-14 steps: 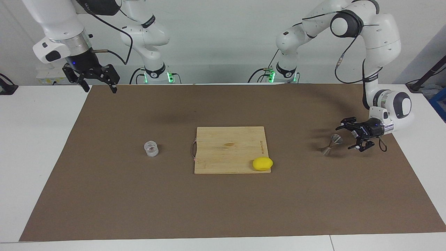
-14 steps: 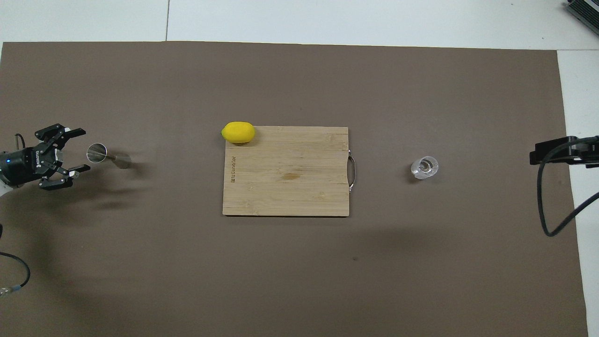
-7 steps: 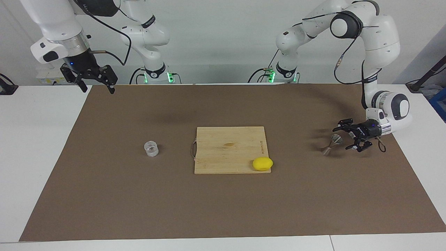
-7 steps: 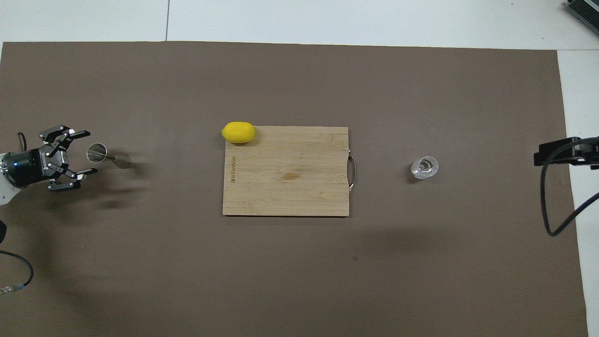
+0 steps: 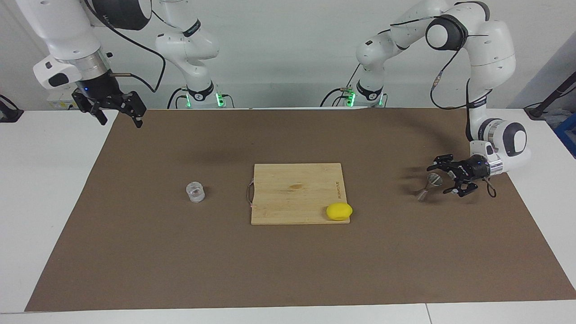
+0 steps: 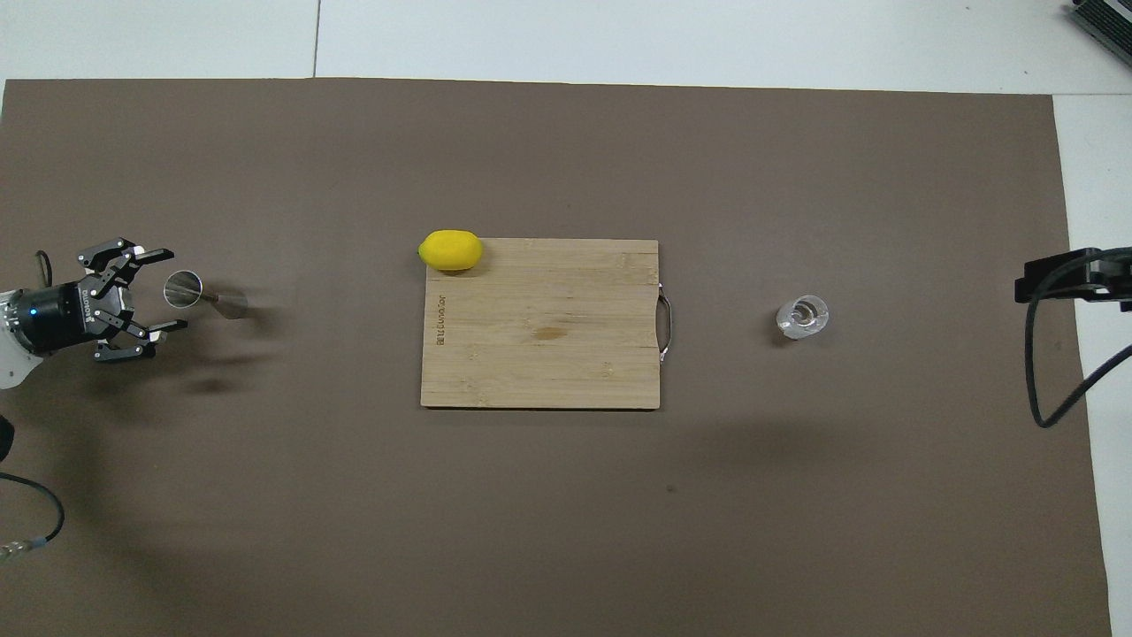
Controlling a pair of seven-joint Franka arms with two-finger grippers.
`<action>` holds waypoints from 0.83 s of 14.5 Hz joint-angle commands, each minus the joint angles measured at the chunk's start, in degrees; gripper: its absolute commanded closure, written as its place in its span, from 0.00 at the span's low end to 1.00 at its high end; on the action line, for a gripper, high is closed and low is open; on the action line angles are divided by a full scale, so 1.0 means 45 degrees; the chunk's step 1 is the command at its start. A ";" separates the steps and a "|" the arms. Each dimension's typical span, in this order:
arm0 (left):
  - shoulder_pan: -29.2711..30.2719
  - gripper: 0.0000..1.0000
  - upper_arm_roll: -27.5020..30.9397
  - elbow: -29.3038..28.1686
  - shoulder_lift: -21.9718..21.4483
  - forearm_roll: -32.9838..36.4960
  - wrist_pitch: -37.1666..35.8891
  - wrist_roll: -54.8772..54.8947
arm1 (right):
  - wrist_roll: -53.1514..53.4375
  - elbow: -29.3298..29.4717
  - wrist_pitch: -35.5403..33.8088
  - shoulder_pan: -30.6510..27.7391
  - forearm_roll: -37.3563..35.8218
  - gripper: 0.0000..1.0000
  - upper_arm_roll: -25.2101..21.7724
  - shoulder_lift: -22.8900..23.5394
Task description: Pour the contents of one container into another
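lemon (image 5: 339,211) on cutting board (image 5: 292,191), between tumbler (image 5: 195,191) and jigger (image 5: 428,186)

A clear glass tumbler (image 5: 195,191), a shiny steel jigger (image 5: 428,186), a pale wooden board (image 5: 297,193) and a glossy yellow lemon (image 5: 339,211) sit on a matt brown mat (image 5: 288,270).

Both views are bright and evenly lit, with soft light from above and no harsh glare. The brown mat (image 6: 566,531) looks matte and takes broad, faint shadows: one smudge at about 11 o'clock from the cutting board (image 5: 297,193) in the facing view, another at 5 o'clock from it in the overhead view. The jigger (image 6: 205,296) casts a short blurred shadow toward 4 o'clock. The glass (image 6: 802,318) shows small pale highlights. Focus is sharp throughout; straight edges stay nearly straight at the borders.
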 commanded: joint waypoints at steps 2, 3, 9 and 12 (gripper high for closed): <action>-0.0178 0.08 0.0077 -0.0008 0.0010 0.0147 0.0313 0.0438 | 0.0217 -0.0371 0.0615 -0.0192 0.0006 0.00 0.0103 -0.0055; -0.0178 0.11 0.0077 -0.0008 0.0010 0.0224 0.0332 0.0457 | 0.0276 -0.0507 0.0655 -0.0192 0.0064 0.00 0.0103 -0.0036; -0.0061 0.27 0.0096 -0.0008 0.0010 0.0362 0.0449 0.0458 | 0.1350 -0.2632 0.1162 -0.1712 0.3963 0.00 0.0103 0.0042; -0.0061 0.32 0.0077 -0.0027 0.0010 0.0342 0.0527 0.0399 | 0.1544 -0.2950 0.0678 -0.2709 0.6287 0.00 0.0084 0.0878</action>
